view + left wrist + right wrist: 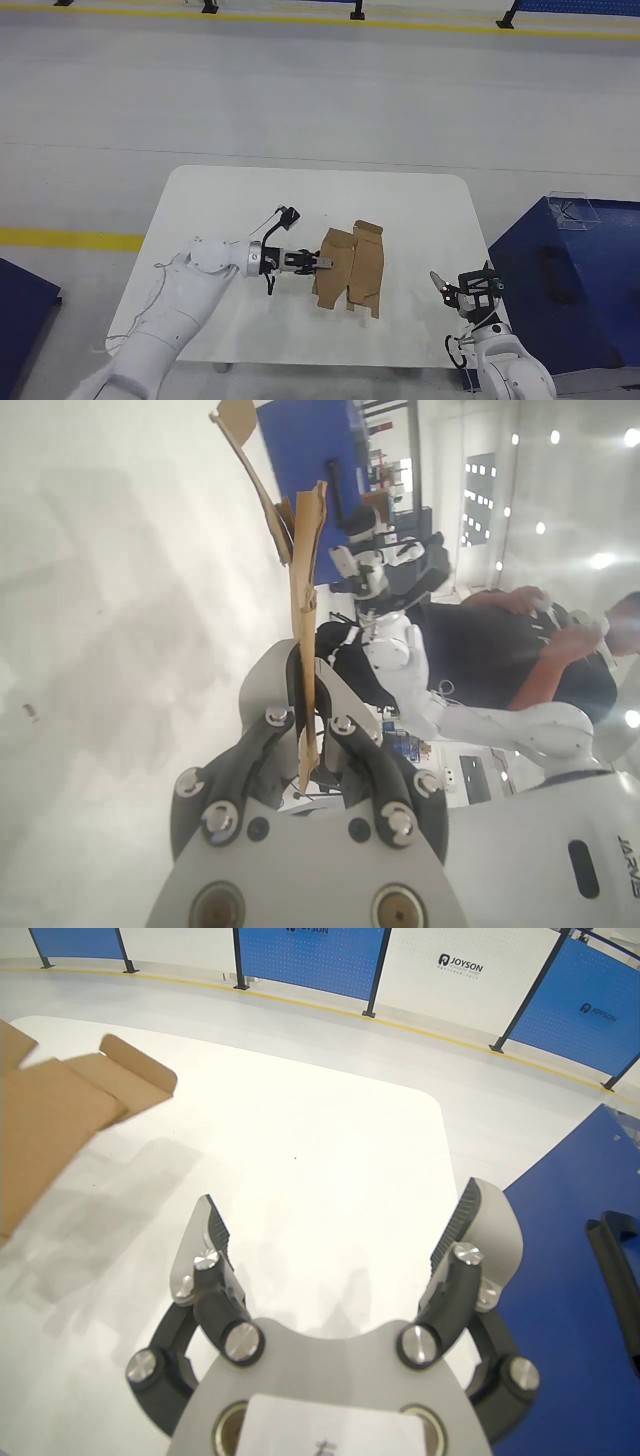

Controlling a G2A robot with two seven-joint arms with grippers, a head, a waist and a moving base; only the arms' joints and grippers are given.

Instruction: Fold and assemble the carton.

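Left pincer (303,695) grips carton (303,600) by its edge, sheet jutting ahead; right pincer (344,1218) wide, well apart.

**Materials and Finish**

Carton (350,268): matt brown cardboard, raw fibrous edges. Table (420,210): smooth white top, faint sheen. Right gripper (345,1223): smooth pale-grey finger shells, ribbed black pads (457,1220), matt black links, bright metal screws.

Currently counting one carton (350,268), one white table (420,200), two blue bins (560,280), and two grippers: left gripper (322,262), right gripper (342,1213).
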